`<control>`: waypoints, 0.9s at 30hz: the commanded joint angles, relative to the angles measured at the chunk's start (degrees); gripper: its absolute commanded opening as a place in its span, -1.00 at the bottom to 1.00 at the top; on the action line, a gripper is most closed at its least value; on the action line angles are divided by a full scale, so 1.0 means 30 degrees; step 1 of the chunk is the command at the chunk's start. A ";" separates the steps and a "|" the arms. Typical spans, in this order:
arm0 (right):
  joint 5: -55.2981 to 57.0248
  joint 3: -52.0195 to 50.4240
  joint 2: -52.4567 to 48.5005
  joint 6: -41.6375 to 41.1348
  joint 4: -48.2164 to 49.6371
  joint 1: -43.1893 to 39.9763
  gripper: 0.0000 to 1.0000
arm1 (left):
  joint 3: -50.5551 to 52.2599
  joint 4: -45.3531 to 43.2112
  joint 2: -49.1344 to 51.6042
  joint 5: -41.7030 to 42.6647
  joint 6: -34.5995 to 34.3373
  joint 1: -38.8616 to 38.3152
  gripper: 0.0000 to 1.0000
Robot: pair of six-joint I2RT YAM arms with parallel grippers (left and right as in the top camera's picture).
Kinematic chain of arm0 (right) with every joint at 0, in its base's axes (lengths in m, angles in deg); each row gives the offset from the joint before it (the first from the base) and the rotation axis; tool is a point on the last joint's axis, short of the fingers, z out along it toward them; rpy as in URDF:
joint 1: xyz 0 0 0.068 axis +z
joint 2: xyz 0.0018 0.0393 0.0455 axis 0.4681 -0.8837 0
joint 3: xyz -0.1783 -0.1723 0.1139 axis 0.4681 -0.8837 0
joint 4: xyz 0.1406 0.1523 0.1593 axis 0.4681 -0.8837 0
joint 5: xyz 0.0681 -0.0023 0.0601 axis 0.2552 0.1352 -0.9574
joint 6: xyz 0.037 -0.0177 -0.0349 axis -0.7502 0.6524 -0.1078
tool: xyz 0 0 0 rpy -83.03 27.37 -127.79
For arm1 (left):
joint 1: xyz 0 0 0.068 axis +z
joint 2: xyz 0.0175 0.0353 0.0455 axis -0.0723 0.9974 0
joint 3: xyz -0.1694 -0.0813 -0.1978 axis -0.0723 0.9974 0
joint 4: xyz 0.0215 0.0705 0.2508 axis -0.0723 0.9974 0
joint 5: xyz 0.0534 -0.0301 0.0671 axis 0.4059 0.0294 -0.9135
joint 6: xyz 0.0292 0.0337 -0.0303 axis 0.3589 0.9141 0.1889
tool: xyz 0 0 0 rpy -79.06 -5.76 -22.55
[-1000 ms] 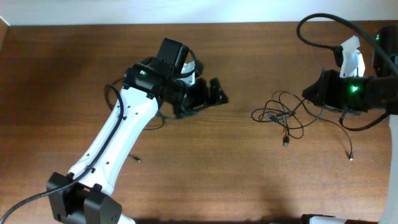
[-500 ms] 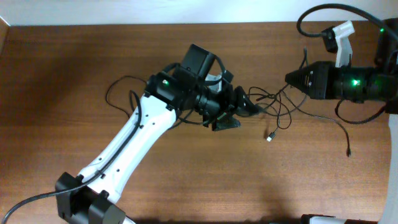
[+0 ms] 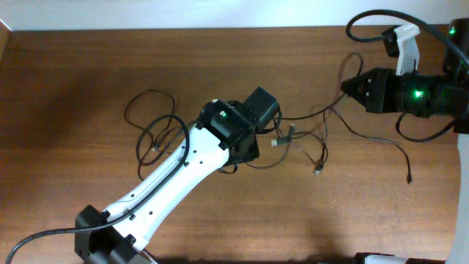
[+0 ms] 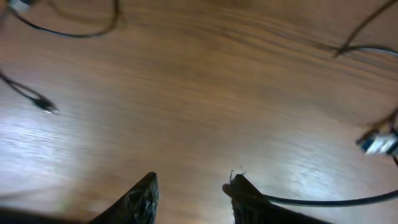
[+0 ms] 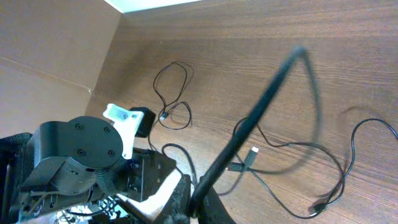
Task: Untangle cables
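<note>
Thin black cables lie across the wooden table: loose loops (image 3: 150,126) on the left and a tangle with small plugs (image 3: 306,143) in the middle. One strand trails right to a plug (image 3: 408,178). My right gripper (image 3: 347,86) (image 5: 194,188) is shut on a cable that arches in a slack loop from its fingers (image 5: 273,93). My left gripper (image 4: 193,183) hovers well above bare wood beside the tangle, open with a narrow gap and nothing between its fingers. One cable (image 4: 317,201) runs along the outside of its right finger (image 4: 241,188). A silver-tipped plug (image 4: 377,143) lies to the right.
The left arm (image 3: 176,172) stretches diagonally from the front left to mid-table and hides part of the cables. Thick black robot cabling (image 3: 366,22) arcs over the right arm at the back right. A cardboard wall (image 5: 56,50) borders the table.
The left arm swung right to the tangle's edge, uncovering the left loops, and its jaws narrowed. The right gripper moved back and left with its cable, which pulled the tangle out.
</note>
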State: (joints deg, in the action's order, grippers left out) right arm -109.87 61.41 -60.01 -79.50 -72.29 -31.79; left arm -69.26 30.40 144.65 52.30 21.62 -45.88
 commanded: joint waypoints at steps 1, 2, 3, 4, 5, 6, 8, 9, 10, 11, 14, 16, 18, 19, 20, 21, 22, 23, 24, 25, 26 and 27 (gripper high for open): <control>0.0262 0.0095 -0.0029 0.0182 0.0058 0.0015 -0.92 | 0.0058 0.0153 0.0248 -0.1814 0.0160 -0.0044 -0.23; 0.1020 0.0095 -0.0029 0.0168 0.0044 0.0015 -0.92 | 0.0058 0.0160 0.0248 -0.1836 0.0168 -0.0044 -0.29; 0.2419 0.0095 -0.0029 -0.0364 -0.0080 0.0015 -0.92 | 0.0058 0.0168 0.0248 -0.2055 0.0168 -0.0044 -0.42; 0.3759 0.0080 -0.0029 -0.1035 -0.0255 0.0015 -0.92 | 0.0058 0.0160 0.0248 -0.2113 0.0168 -0.0044 -0.60; 0.5107 0.0022 -0.0029 -0.1705 -0.0495 0.0015 -0.92 | 0.0058 0.0153 0.0248 -0.2106 0.0168 -0.0044 -1.00; 0.6120 -0.0080 -0.0036 -0.1763 -0.0772 0.0015 -0.92 | 0.0058 0.0153 0.0248 -0.2106 0.0168 -0.0044 -1.00; 0.7402 -0.0619 -0.0036 -0.1763 -0.0940 0.0015 -0.91 | 0.0058 0.0095 0.0248 -0.2091 0.0168 -0.0044 -1.00; 0.8000 -0.0969 -0.0036 -0.1770 -0.0940 0.0015 -0.91 | 0.0051 0.0058 0.0240 -0.2091 0.0168 -0.0044 -1.00; 0.8313 -0.1545 -0.0080 -0.1763 -0.0903 0.0015 -0.91 | 0.0044 -0.0095 0.0240 -0.2047 0.0408 -0.0044 -1.00; 0.8262 -0.1843 -0.0146 -0.1770 -0.0867 0.0015 -0.92 | 0.0044 -0.0437 0.0240 -0.1727 0.1151 -0.0044 -1.00; 0.6965 -0.2302 -0.0670 -0.1734 -0.0809 0.0015 -0.92 | 0.0044 -0.1239 0.0240 -0.1005 0.1617 -0.0044 -1.00; 0.6331 -0.2302 -0.0860 -0.1596 -0.0714 0.0015 -0.92 | 0.0044 -0.1457 0.0240 -0.1020 0.1610 -0.0044 -1.00; 0.5187 -0.2266 -0.0852 -0.1515 -0.0211 0.0015 -0.92 | 0.0044 -0.1479 0.0240 -0.0969 0.1632 -0.0036 -0.91; 0.4175 -0.2142 -0.0852 -0.1537 0.0015 -0.0073 -0.92 | 0.0044 -0.1457 0.0240 -0.0590 0.2346 -0.0036 -0.89; 0.2616 -0.2018 -0.0852 -0.1552 0.0168 -0.0313 -0.92 | 0.0044 -0.1661 0.0240 0.0036 0.3643 0.0015 -0.80; -0.1639 -0.1931 -0.0852 -0.1690 0.0466 -0.1093 -0.92 | 0.0044 -0.2331 0.0240 0.2375 0.7949 0.0168 -0.60; -0.4510 -0.1931 -0.0860 -0.1698 0.0721 -0.1800 -0.92 | 0.0044 -0.2703 0.0240 0.4116 1.0491 0.0182 -0.60; -0.6411 -0.1931 -0.0860 -0.1698 0.0845 -0.2346 -0.92 | 0.0044 -0.2980 0.0240 0.5807 1.2509 0.0175 -0.65; -0.8298 -0.1931 -0.0860 -0.1690 0.0860 -0.2987 -0.92 | 0.0044 -0.3366 0.0240 0.7694 1.4061 0.0182 -0.67; -0.9449 -0.1931 -0.0860 -0.1690 0.0765 -0.3621 -0.92 | 0.0044 -0.4065 0.0240 0.9398 1.4848 0.0182 -0.64; -0.9653 -0.1938 -0.0860 -0.1690 0.0605 -0.4073 -0.92 | 0.0044 -0.5064 0.0240 1.0142 1.4885 0.0182 -0.60; -0.9646 -0.1938 -0.0860 -0.1683 0.0488 -0.4255 -0.92 | 0.0044 -0.6091 0.0240 1.0455 1.4804 0.0175 -0.31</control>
State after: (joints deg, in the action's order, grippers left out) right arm -129.24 54.87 -62.58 -84.38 -70.22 -42.68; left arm -69.17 17.29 144.65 72.85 58.12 -45.49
